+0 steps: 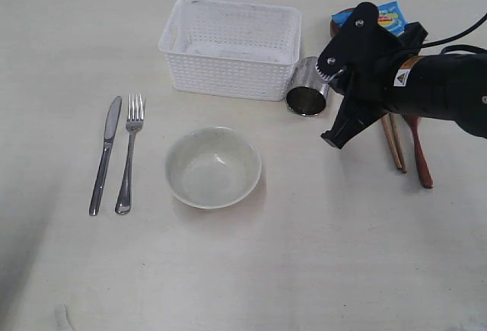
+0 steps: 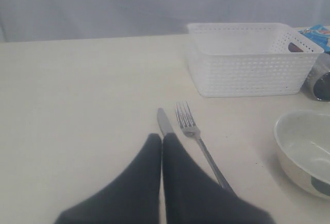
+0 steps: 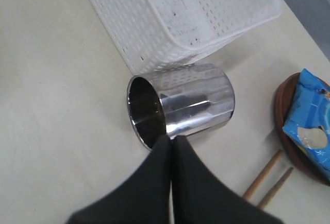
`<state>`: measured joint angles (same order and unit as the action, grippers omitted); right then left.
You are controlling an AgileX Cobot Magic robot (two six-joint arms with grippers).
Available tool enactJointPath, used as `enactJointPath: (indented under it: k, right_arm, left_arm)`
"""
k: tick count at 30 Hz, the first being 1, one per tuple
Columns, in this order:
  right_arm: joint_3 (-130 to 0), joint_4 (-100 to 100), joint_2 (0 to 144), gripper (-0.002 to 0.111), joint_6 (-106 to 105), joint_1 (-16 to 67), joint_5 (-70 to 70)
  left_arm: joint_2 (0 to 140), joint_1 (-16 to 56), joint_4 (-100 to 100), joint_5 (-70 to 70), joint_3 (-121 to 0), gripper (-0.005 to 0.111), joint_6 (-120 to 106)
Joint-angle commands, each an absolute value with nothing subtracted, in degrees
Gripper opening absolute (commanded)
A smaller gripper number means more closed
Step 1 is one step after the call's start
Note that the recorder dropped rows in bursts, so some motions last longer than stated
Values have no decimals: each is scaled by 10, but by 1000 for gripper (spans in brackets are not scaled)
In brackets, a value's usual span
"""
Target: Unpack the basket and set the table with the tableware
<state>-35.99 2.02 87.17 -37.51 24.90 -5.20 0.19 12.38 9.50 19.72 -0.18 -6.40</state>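
Cream worktop [image 1: 342, 255]: white basket [image 1: 228, 80] near one edge looks emptied, knife [image 1: 105, 156], fork [image 1: 128, 160] and bowl [image 1: 214, 167] laid; steel cup [image 1: 307, 95] tipped just beside it, chopsticks [image 1: 396, 147], spoon [image 1: 421, 160], plate [image 3: 281, 112] already out on the right; left pincer [image 2: 162, 137] and right pincer [image 3: 170, 139] pressed together, empty, the right by the cup.

The table [image 1: 319, 270] is lit softly and evenly from overhead; only faint shadows are cast beside the bowl [image 1: 213, 167]. Bright streaks are reflected on the steel cup [image 3: 191, 98]. The left wrist view is rendered hazy and washed out.
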Motion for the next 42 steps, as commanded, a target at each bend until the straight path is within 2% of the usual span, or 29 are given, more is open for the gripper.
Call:
enactJointPath:
  k: [1, 8, 15, 19, 24, 28, 36, 42]
  right_arm:
    - [-360, 23, 871, 0, -373, 249, -60]
    - [-360, 8, 871, 0, -358, 249, -56]
    - [-360, -409, 871, 0, 26, 249, -58]
    - [-360, -544, 865, 0, 185, 250, -16]
    - [-360, -647, 841, 0, 238, 275, 8]
    - [-360, -656, 831, 0, 238, 286, 41]
    - [-360, -664, 830, 0, 262, 420, 206]
    - [-360, -794, 852, 0, 486, 502, 348]
  left_arm:
    - [0, 127, 94, 196, 0, 0, -64]
    - [0, 127, 93, 196, 0, 0, -64]
    - [0, 127, 93, 196, 0, 0, -64]
    - [0, 127, 93, 196, 0, 0, -64]
    - [0, 127, 93, 196, 0, 0, -62]
    - [0, 127, 93, 196, 0, 0, -62]
    - [0, 127, 93, 196, 0, 0, -62]
    - [0, 127, 93, 196, 0, 0, -62]
